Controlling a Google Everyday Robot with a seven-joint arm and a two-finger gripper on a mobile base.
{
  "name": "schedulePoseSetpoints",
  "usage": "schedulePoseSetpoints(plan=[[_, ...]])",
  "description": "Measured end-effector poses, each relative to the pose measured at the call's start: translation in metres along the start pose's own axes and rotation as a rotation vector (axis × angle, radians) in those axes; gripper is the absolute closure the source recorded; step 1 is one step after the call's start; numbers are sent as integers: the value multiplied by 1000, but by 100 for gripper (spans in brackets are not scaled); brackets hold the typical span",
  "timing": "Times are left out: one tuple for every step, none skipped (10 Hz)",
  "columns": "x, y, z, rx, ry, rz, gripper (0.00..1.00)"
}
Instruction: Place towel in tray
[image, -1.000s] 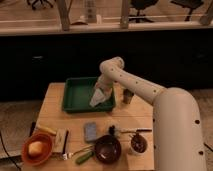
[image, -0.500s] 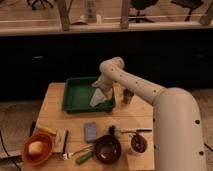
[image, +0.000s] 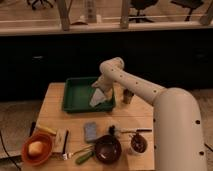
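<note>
The white arm (image: 150, 95) reaches from the near right corner across the table (image: 70, 120) and bends down over the far side, which puts its wrist above the green tray (image: 75, 95). The tray lies flat at the back of the table, and the left part of its floor is bare. The towel (image: 98, 98) hangs as a pale, narrowing sheet over the tray's right half, with its lower edge down near the front rim. Cloth cannot stand up like this unsupported, so the end effector (image: 102, 84), just above the tray's right side, is judged to be open, with the towel's upper end only leaning on it. The towel is therefore over the tray and already released, and the placement is rated nearly complete. An orange bowl (image: 36, 148), a dark bowl (image: 107, 148) and a small cup (image: 128, 96) stand clear of the tray and do not obstruct the drop.
</note>
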Motion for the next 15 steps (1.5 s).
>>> schedulePoseSetpoints(plan=[[0, 0, 0, 1, -1, -2, 20], [1, 0, 0, -1, 3, -7, 20], [1, 1, -1, -3, 11, -15, 20], [1, 0, -1, -4, 22, -25, 20], [1, 0, -1, -5, 28, -30, 20], [0, -2, -1, -6, 28, -32, 20], [-1, -2, -1, -5, 27, -33, 20], [0, -1, -1, -5, 28, -32, 20], [0, -2, -1, -5, 28, -32, 20], [-1, -2, -1, -6, 27, -32, 20], [-1, -2, -1, -5, 27, -33, 20], [-1, -2, -1, -5, 27, -32, 20], [-1, -2, -1, -6, 27, -32, 20], [-1, -2, -1, -6, 27, -32, 20], [-1, -2, -1, -5, 27, -32, 20]])
